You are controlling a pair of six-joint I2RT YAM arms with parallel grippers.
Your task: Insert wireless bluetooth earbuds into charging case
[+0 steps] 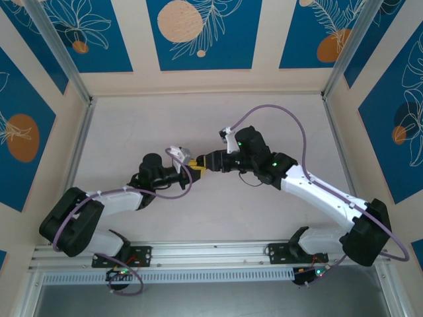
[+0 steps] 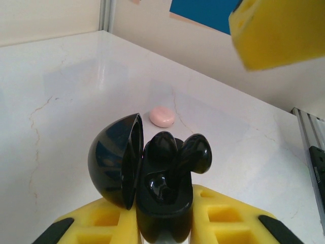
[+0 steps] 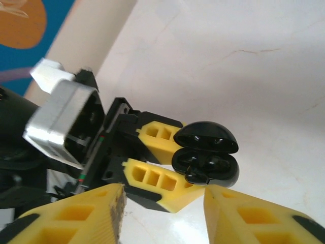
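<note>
Two yellow-fingered arms meet over the middle of the bench (image 1: 132, 132), nose to nose. The left end effector (image 2: 165, 221) is clamped on the lower body of the black charging case (image 2: 163, 203), one yellow finger on each side of it, and holds it above the bench with its lid (image 2: 114, 162) swung wide open to the left of the body.

A glossy black earbud (image 2: 195, 152) sits in the case's right-hand well and stands well proud of the rim (not seated flush). A second dark rounded shape shows just left of it, toward the lid; I cannot tell whether that is another bud or part of the case.

The right end effector (image 3: 165, 203) hovers just short of the case's open mouth, its fingers (image 3: 76, 213) spread apart with nothing between them.

Beyond the case, well apart from it, a pale pink lump (image 2: 162, 117) lies on the bench; bud or small case, it is too far off to tell.
</note>
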